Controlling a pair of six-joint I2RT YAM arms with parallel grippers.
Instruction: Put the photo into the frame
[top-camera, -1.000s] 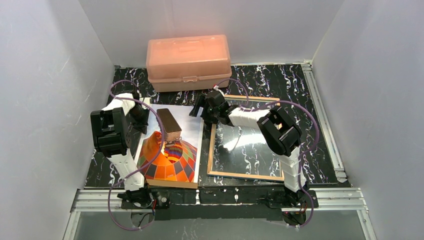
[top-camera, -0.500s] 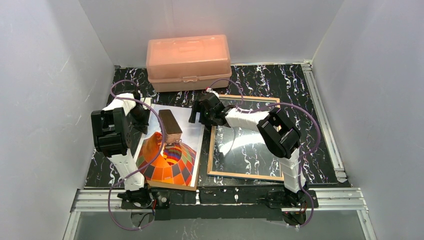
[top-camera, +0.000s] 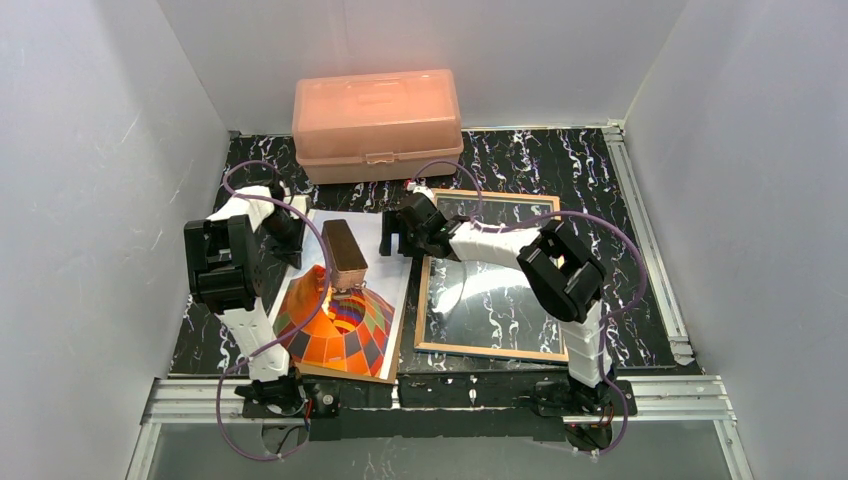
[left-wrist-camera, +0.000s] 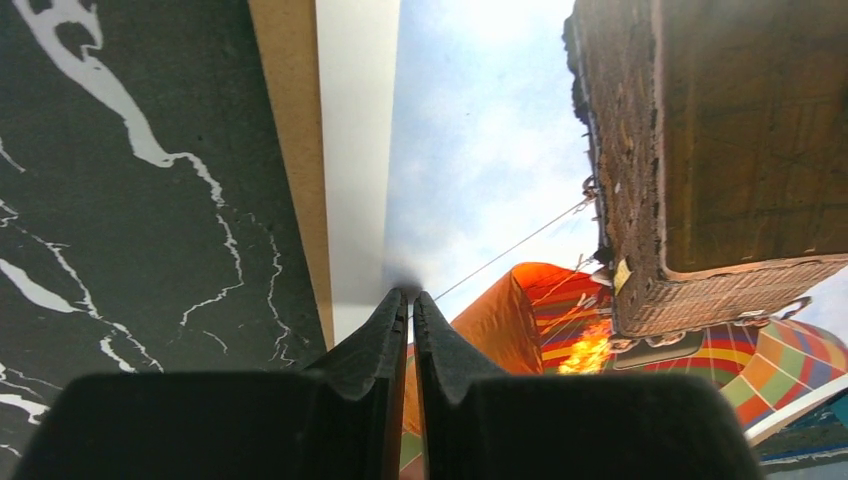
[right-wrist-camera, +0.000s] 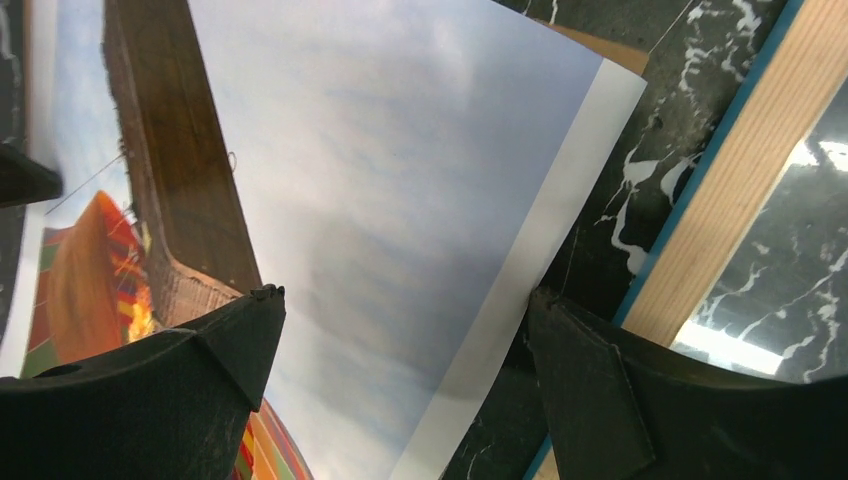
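photo (left-wrist-camera: 470, 150), just inside left edge | shut left gripper (left-wrist-camera: 411, 296) resting on top: wrist view only | top view: hidden

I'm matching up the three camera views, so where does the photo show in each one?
Top external: the photo lies left of centre, picture side up.
Left wrist: it fills the middle and right of the picture.
Right wrist: it fills the left and middle.
Shared landmark: the printed brown basket, visible in all three.
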